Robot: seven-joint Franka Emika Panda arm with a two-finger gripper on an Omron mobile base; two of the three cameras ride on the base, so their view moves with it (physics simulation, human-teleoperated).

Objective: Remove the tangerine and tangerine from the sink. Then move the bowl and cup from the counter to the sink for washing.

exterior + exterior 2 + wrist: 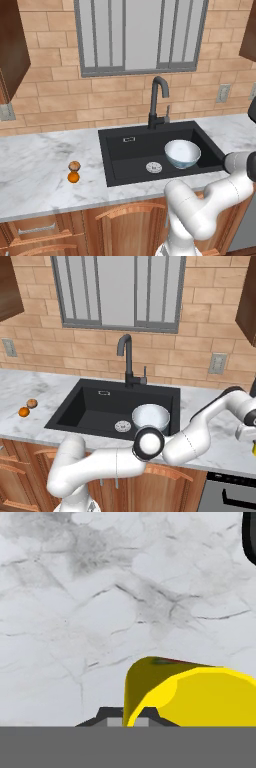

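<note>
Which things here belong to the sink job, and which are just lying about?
Job:
tangerine and small brown ball, on the counter
bowl, in the sink
cup, at the gripper

Lying about:
faucet
wall outlet
window

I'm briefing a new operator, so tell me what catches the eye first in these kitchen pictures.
The black sink stands out in the white marble counter, with the white bowl sitting inside it near the silver drain. A tangerine and a small brown ball lie close together on the counter left of the sink. In the hand view, the yellow cup looms right at the shut gripper, over the marble.
</note>
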